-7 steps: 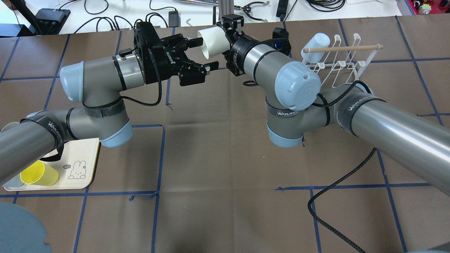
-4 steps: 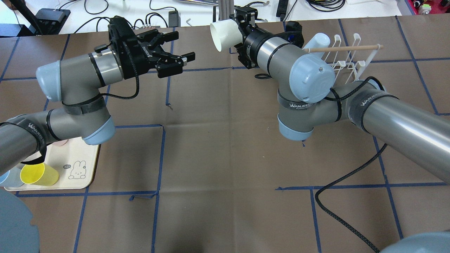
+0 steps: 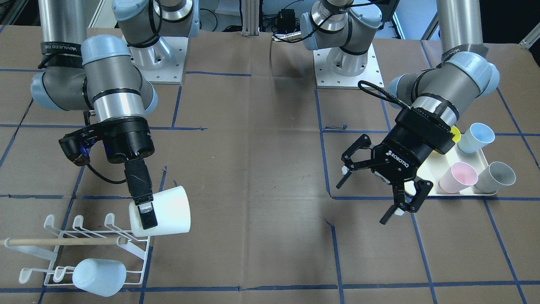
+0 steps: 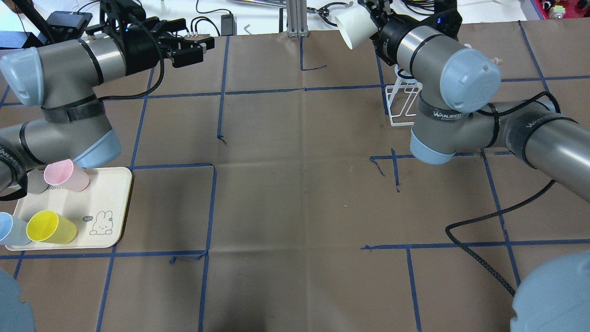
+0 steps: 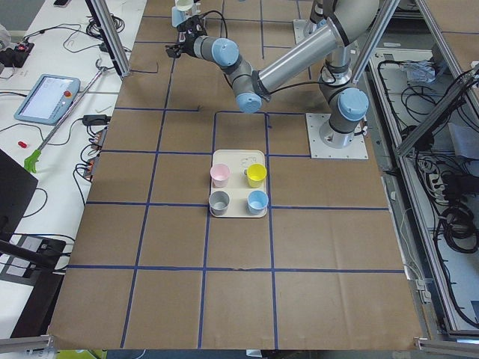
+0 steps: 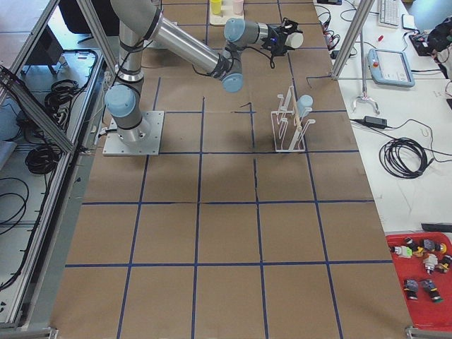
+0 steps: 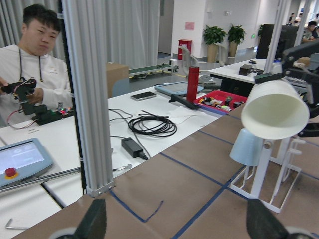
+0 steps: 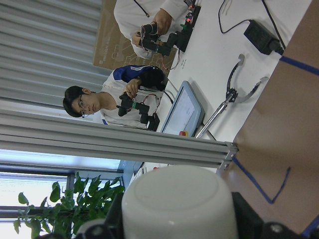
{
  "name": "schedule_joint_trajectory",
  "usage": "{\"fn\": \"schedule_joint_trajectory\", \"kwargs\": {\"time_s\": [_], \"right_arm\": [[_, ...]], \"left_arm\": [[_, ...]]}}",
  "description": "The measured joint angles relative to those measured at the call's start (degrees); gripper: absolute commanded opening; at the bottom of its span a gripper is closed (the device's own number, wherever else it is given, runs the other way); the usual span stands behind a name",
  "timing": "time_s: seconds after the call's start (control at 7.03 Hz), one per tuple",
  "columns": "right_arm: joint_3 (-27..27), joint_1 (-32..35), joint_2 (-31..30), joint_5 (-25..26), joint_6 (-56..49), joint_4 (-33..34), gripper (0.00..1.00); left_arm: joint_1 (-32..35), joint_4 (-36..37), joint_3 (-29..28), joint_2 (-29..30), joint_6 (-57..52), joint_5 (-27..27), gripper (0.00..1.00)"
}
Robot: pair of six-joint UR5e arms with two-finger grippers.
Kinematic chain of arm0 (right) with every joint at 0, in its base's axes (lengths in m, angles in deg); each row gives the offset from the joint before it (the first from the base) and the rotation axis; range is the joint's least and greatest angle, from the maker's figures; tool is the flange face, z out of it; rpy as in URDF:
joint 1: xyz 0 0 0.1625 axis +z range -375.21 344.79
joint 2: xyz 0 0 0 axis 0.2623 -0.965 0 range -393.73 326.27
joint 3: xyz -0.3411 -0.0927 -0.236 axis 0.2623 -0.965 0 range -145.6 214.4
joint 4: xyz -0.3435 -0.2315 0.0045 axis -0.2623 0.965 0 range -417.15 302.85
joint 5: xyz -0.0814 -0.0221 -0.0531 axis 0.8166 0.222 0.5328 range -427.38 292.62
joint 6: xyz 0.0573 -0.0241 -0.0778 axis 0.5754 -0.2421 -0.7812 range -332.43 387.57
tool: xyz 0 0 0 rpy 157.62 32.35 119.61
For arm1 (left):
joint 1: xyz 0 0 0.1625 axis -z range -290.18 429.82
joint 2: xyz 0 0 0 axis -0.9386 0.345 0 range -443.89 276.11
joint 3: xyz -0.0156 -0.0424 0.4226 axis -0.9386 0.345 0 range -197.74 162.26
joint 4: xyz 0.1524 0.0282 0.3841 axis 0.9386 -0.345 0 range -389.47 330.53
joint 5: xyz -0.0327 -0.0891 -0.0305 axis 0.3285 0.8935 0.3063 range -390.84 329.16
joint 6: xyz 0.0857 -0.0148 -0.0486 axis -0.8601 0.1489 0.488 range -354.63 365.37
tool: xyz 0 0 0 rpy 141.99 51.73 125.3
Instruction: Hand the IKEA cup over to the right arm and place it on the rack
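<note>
My right claw (image 3: 147, 216) is pinched on the white cup (image 3: 166, 211), near its base. One flat finger (image 3: 141, 185) lies along the outside wall. The cup is on its side up in the air, with its open mouth turned towards the left arm. In the front-facing view it hangs just by the end of the rack (image 3: 111, 219), and I cannot tell whether it touches a prong. In the left wrist view I look into the mouth of the cup, and the rack stands lower in that picture.

A pale blue cup (image 3: 99, 276) is on the rack, past the wooden dowel (image 3: 63, 242).

My left claw (image 3: 363, 202) is spread wide with its linkage fingers splayed. It hangs over the bench (image 3: 261, 169) just beside the cream tray (image 3: 464, 193). On the tray are a pink cup (image 3: 457, 177), a grey cup (image 3: 498, 177), a blue cup (image 3: 474, 137) and a yellow cup (image 4: 50, 228).
</note>
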Motion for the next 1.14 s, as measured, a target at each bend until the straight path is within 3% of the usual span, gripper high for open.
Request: {"fn": "schedule_joint_trajectory", "kwargs": {"time_s": [0.14, 0.71, 1.14], "right_arm": [[-0.1, -2.5, 0.0, 0.6, -9.6, -0.1, 0.3], [-1.5, -10.5, 0.3, 2.9, -41.3, -0.3, 0.3], [-5.1, -15.0, 4.7, 2.3, -54.5, 1.1, 0.29]], "left_arm": [[1.0, -7.2, -3.0, -1.0, -0.1, -7.3, 0.99], [6.9, -43.8, -17.6, -4.1, 4.2, -35.2, 0.99], [8.8, -64.8, -20.8, -7.2, 20.9, -40.9, 0.99]]}}
